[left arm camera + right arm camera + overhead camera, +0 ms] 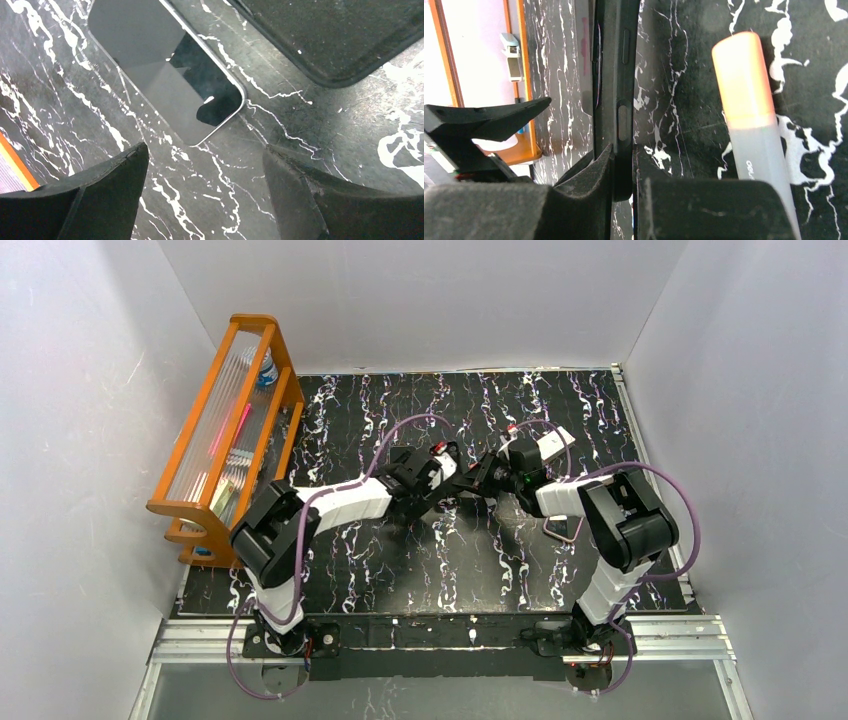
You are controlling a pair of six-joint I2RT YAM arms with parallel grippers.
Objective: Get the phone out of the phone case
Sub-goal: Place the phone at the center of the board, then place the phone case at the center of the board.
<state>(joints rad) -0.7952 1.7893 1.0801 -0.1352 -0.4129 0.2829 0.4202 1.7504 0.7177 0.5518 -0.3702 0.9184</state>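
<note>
Phone (pixel 165 75): dark glass, bright metal rim, lying flat and face up on the black, white-veined surface (pixel 350 130), out of the black phone case (pixel 330 35) and just beside it. Left pincer (pixel 205 150): fingers spread wide, holding nothing, above the surface near the phone corner closest to the case; right pincer (pixel 623 150): clamped on the case's side wall, just below its two side buttons. Marker (pixel 749 100): orange cap, pale translucent barrel, lying near the case on the side away from the phone, its small dark print too blurred to read; orange rack (pixel 225 440): well apart from the case, beyond the phone's side.
</note>
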